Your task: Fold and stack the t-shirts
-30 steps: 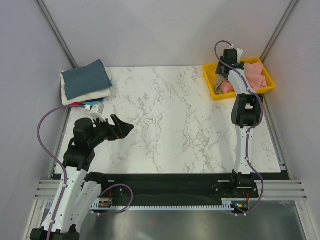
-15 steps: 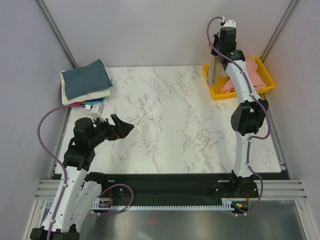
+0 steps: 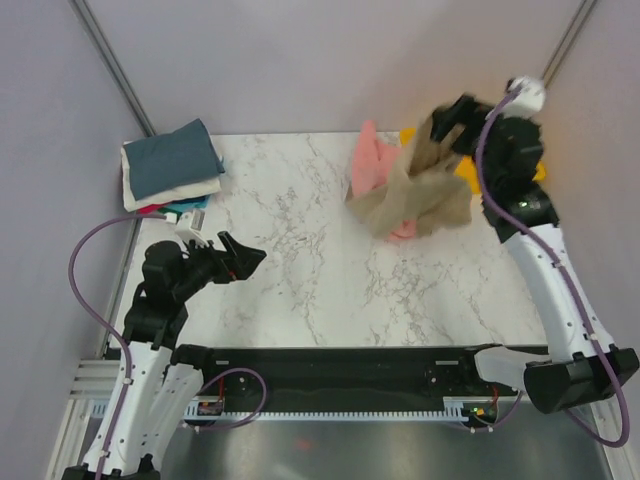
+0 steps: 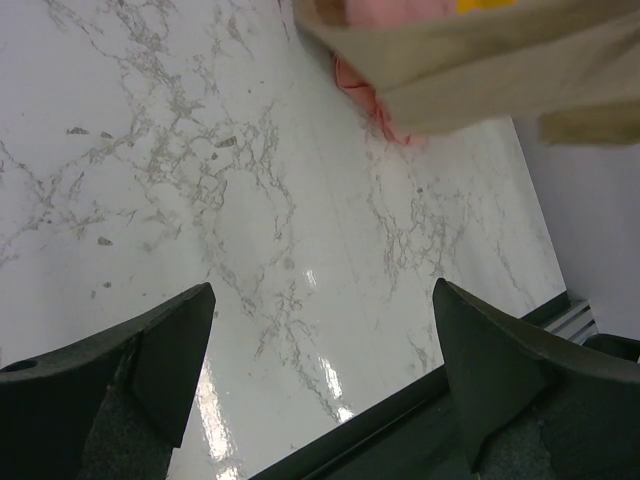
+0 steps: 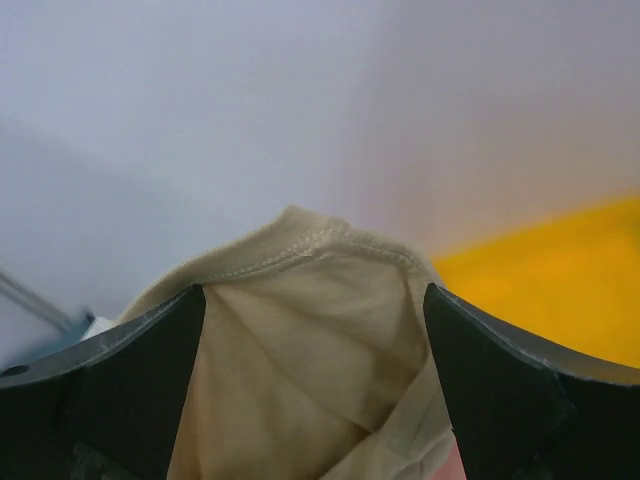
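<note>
I see my right hand [image 5: 312, 300] spread wide with the soft tan cloth t-shirt [image 3: 420, 195] between its fingers [image 5: 120, 400], left hand [image 4: 322, 290] wide too

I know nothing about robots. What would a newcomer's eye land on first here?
A crumpled tan shirt seems to hang in the air over the far right of the table, right by the right tool, which is spread wide open. A pink shirt peeks out behind it. A neat stack of folded shirts sits at the far left corner.
</note>
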